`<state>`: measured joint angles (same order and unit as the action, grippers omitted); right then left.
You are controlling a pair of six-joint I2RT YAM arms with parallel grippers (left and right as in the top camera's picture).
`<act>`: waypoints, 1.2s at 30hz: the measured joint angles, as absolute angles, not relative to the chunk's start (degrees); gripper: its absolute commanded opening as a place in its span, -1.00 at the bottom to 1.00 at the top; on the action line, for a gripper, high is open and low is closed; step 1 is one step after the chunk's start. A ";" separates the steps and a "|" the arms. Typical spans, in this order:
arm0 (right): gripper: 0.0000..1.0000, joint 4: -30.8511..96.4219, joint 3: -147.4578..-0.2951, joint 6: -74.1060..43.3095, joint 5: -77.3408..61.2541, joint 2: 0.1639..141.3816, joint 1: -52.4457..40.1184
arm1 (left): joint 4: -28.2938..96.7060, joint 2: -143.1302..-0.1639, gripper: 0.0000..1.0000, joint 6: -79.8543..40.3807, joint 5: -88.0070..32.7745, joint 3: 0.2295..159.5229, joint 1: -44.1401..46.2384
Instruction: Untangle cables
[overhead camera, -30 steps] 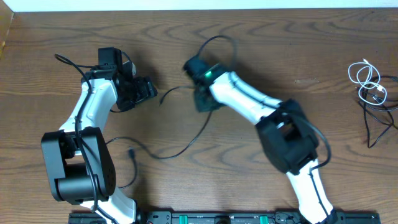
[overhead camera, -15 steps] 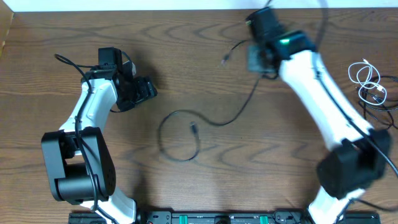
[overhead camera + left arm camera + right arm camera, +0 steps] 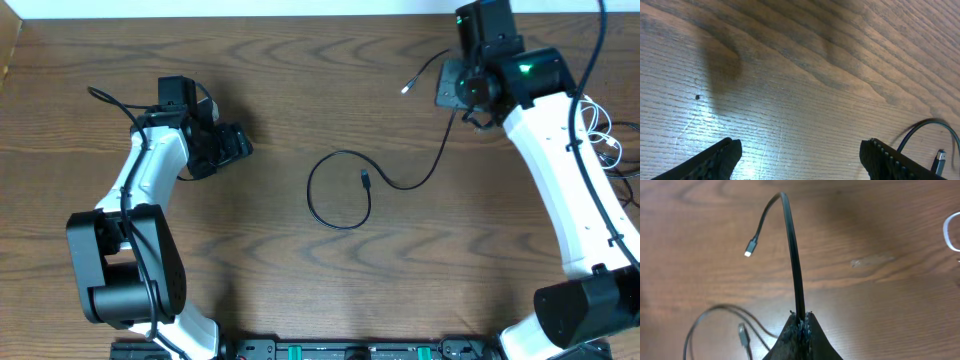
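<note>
A black cable [image 3: 345, 190] lies in a loop at the table's middle, one plug [image 3: 366, 179] inside the loop. It runs up to my right gripper [image 3: 462, 90] at the far right, which is shut on it near its other plug [image 3: 406, 89]. In the right wrist view the cable [image 3: 792, 245] rises from the closed fingertips [image 3: 801, 321], its plug [image 3: 750, 247] in the air. A white cable [image 3: 590, 128] and another black cable [image 3: 600, 190] lie at the right edge. My left gripper [image 3: 240, 143] is open and empty at the left; its view shows the cable's loop [image 3: 920, 131].
Thick black arm wires [image 3: 110, 100] [image 3: 590, 60] run by the left arm and over the right arm. The table's far edge [image 3: 300, 14] is close behind the right gripper. The arm bases stand at the front edge.
My right gripper has swung from the table's middle to the far right, dragging the black cable with it; the loop slid right. The left arm has not moved.
</note>
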<state>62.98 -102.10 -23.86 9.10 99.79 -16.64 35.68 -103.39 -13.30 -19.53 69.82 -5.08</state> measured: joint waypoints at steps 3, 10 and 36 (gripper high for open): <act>-0.98 63.59 -102.10 -21.85 8.45 100.53 -19.18 | 35.68 -103.39 0.63 -13.30 -19.53 69.82 -5.08; -0.98 63.66 -102.08 -17.39 7.68 102.43 -25.34 | 35.68 -103.39 0.63 -13.30 -19.53 69.82 -5.08; -0.97 65.28 -102.08 -14.79 5.67 118.48 -39.79 | 35.66 -103.39 0.63 -13.30 -19.51 69.82 -5.08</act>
